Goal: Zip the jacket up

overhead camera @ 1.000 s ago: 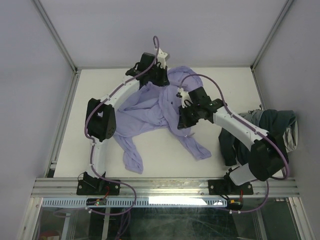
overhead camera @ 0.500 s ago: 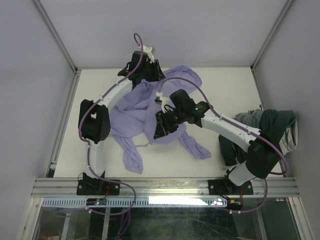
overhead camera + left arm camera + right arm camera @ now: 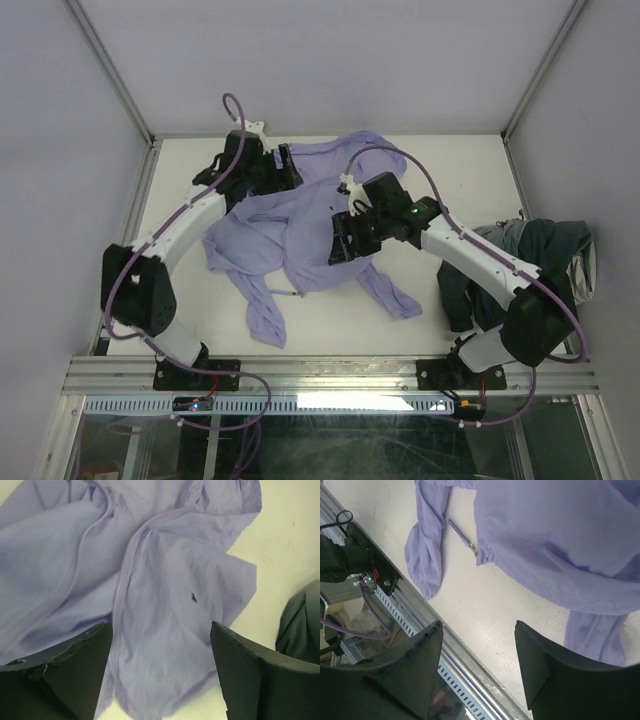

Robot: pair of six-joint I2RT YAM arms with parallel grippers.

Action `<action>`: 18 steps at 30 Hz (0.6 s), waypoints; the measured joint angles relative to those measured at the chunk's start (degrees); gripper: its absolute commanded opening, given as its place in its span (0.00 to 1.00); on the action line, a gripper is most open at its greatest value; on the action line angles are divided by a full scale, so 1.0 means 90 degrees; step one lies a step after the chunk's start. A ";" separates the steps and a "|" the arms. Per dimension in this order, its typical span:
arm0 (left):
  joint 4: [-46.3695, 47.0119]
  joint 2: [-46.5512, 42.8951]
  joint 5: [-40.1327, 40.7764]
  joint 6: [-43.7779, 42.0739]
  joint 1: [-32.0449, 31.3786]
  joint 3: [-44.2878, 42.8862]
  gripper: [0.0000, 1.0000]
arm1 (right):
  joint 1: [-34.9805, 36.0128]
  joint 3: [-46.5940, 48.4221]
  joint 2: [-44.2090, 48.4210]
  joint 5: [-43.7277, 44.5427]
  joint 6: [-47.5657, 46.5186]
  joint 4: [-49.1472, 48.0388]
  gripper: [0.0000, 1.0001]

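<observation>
You see both pincers spread and holding nothing: the left pincer (image 3: 160, 627) hovers directly above the jacket (image 3: 170, 570), whose zipper track (image 3: 119, 587) runs close by one finger, while the right pincer (image 3: 478, 625) hangs over the jacket near its hem.

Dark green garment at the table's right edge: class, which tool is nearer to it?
Right. The right tool hovers over the jacket's middle, left of the dark green garment; the left tool is at the jacket's far edge, farther left.
</observation>
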State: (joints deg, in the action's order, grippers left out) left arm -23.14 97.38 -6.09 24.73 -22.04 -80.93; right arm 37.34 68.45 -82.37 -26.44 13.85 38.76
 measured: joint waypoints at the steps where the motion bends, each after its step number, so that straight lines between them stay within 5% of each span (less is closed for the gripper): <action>1: -0.0053 -0.0410 0.0078 0.0080 0.0000 0.0301 0.83 | 0.0085 0.0000 -0.0085 0.0058 0.0002 -0.0027 0.63; 6: -0.0464 -0.2008 0.0532 0.0636 0.0180 0.1651 0.92 | 0.0597 0.0000 -0.0775 0.0187 0.0029 -0.0425 0.63; 11: -0.1103 -0.3198 0.1132 0.1144 0.1158 0.2807 0.94 | 0.0639 0.0000 -0.1336 0.0362 0.0083 -0.0801 0.63; 18: -0.1224 -0.3682 0.1171 0.1496 0.2565 0.3582 0.90 | 0.0614 0.0000 -0.1583 0.0410 0.0087 -0.1073 0.63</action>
State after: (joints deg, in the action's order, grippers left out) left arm -34.15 64.25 4.45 38.20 1.04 -48.69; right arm 42.87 68.45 -96.62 -22.74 14.63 29.10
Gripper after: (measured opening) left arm 0.922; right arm 0.630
